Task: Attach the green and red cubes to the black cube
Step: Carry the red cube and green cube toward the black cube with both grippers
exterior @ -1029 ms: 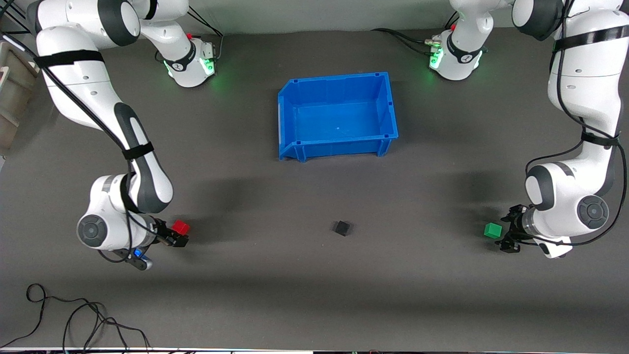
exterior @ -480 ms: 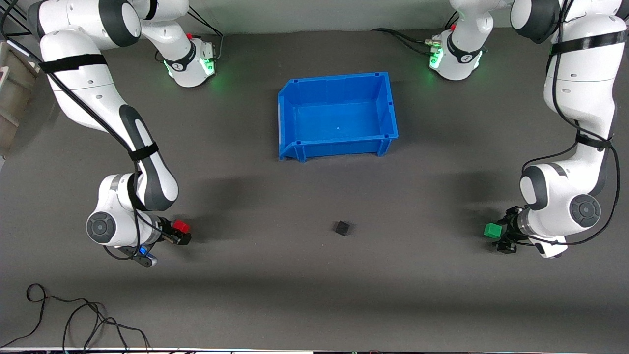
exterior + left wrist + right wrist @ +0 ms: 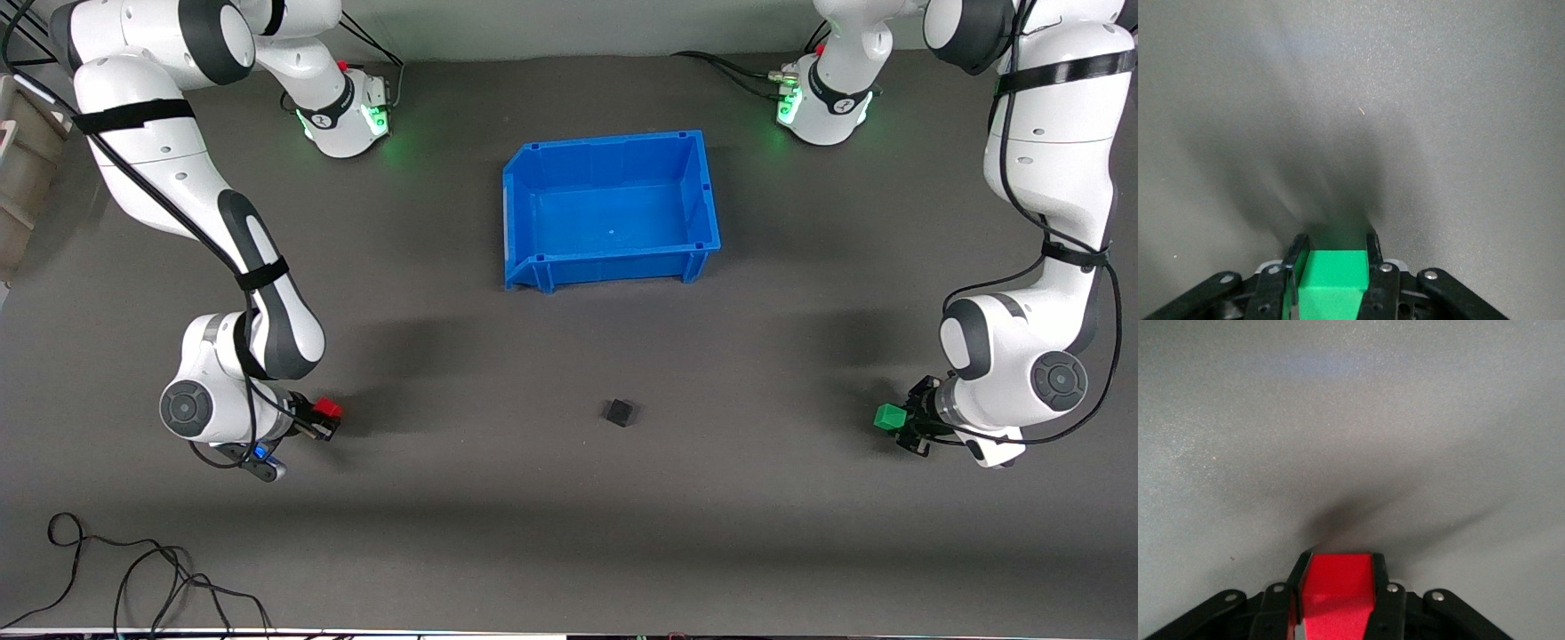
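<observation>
Black cube (image 3: 620,412) sits alone on the dark grey table (image 3: 569,516), roughly midway between the two arms' ends and nearer the front camera than the blue bin (image 3: 610,264). It is turned a little, so one corner points toward the front camera; being a cube, it has no long axis to speak of.

Toward the right arm's end of the table, the red cube (image 3: 327,408) sits between the fingers of the right gripper (image 3: 322,418), low at the table surface. The right wrist view shows the red cube (image 3: 1337,595) squarely between the two black fingers (image 3: 1381,587), which press against its sides, with its front face square to the camera.

Toward the left arm's end, the green cube (image 3: 890,416) is held the same way by the left gripper (image 3: 909,425). In the left wrist view the green cube (image 3: 1333,281) fills the gap between the fingers (image 3: 1373,257), jaws narrowed onto it.

Both coloured cubes lie well apart from the black one. The bin is open-topped and stands between the two arm bases. A loose black cable (image 3: 133,578) curls on the table at the right arm's end, nearest the front camera. The table is matte and evenly lit, with soft shadows under each arm.
</observation>
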`<state>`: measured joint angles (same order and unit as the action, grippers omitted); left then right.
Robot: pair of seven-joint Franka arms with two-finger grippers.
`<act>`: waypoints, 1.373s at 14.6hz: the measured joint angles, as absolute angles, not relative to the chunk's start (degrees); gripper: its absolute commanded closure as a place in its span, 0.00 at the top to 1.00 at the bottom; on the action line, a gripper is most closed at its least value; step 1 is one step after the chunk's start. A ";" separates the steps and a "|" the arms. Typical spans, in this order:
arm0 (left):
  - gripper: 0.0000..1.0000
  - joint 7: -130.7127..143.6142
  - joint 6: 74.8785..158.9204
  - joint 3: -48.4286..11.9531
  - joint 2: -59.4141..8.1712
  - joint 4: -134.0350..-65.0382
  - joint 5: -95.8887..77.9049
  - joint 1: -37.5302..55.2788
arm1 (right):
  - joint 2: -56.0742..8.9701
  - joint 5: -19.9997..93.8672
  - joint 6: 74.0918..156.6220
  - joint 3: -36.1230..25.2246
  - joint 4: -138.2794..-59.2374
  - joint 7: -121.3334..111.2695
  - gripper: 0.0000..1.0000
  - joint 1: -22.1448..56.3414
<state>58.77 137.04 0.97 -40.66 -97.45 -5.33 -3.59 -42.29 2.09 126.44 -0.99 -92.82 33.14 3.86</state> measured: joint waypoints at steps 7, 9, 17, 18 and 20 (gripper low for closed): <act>0.00 59.48 133.57 0.21 -40.49 -93.31 -5.46 -3.44 | -40.71 8.61 126.95 -0.57 -92.70 40.67 0.00 4.26; 0.00 64.21 127.77 -0.98 -40.28 -88.38 -5.59 -3.19 | -39.58 9.09 126.95 -0.23 -92.60 49.05 0.00 6.54; 0.00 99.20 126.01 -3.93 -40.43 -81.85 -5.56 8.84 | -38.59 13.18 127.15 -0.09 -86.56 80.97 0.00 18.65; 0.00 101.48 126.22 -4.02 -41.00 -81.78 -5.58 10.85 | -38.87 13.25 127.15 -0.08 -85.67 83.76 0.00 19.30; 0.00 106.49 126.93 -4.17 -43.20 -81.64 -5.58 14.83 | -40.33 13.36 127.15 -0.08 -83.95 90.22 0.00 20.32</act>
<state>106.49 126.93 -4.17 -43.20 -81.64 -5.58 14.83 -40.33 13.36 127.15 -0.08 -83.95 90.22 20.32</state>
